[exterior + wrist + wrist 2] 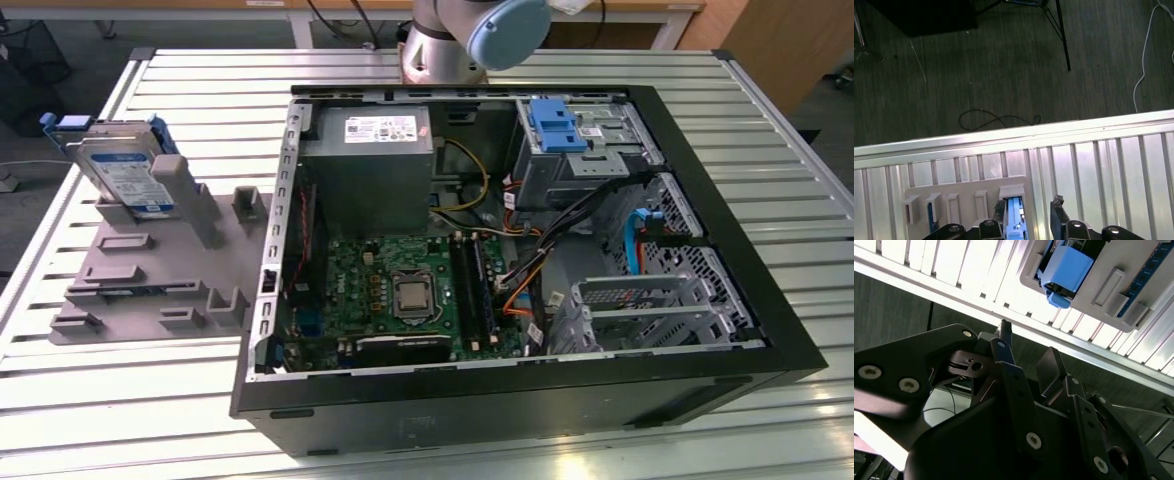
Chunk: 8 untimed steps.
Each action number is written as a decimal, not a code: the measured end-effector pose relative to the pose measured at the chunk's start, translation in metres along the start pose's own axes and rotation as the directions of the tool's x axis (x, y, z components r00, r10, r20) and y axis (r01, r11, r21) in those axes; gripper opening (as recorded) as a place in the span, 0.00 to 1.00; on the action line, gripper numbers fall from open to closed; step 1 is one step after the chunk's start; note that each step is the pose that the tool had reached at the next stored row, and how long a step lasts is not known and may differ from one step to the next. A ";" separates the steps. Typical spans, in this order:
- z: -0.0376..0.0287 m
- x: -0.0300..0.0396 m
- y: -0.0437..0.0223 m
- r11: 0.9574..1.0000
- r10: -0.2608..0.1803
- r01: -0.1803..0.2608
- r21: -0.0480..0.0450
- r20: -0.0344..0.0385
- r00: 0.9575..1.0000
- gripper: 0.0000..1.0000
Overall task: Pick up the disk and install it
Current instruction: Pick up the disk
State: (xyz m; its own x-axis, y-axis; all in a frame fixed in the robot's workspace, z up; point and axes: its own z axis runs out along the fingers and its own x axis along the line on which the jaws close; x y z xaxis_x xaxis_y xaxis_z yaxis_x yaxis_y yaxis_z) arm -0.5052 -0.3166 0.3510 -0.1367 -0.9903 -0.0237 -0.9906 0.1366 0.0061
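Note:
The disk (123, 172), a silver drive with a white-and-blue label in a blue carrier, stands tilted in a slot at the far end of the grey fixture (147, 270), at the exterior view's left. In the first wrist view the disk (1014, 218) appears edge-on, well below my gripper (1029, 206). The gripper is open, and one of its fingertips (1058, 202) lies off to the side of the disk. The second wrist view shows the blue carrier (1066, 267) on the fixture, beyond the gripper's dark linkage (1014, 385).
An open computer case (747, 330) lies on the slatted metal table (200, 80), beside the fixture. Inside it are a grey power supply (374, 165), a motherboard (400, 290), cables, a blue latch (558, 125) and metal drive cages (641, 305). The arm's base (461, 35) stands behind the case.

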 end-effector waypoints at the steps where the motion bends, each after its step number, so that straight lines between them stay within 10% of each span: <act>1: 0.0000 0.0000 0.0000 1.000 0.000 0.000 0.000 0.000 1.000 0.47; 8: 0.0000 -0.0001 -0.0002 1.000 0.000 0.000 0.000 0.000 1.000 0.47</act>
State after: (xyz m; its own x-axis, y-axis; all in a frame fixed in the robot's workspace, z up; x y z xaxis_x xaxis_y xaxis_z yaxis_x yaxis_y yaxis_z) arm -0.5050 -0.3166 0.3509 -0.1368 -0.9903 -0.0237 -0.9906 0.1367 0.0060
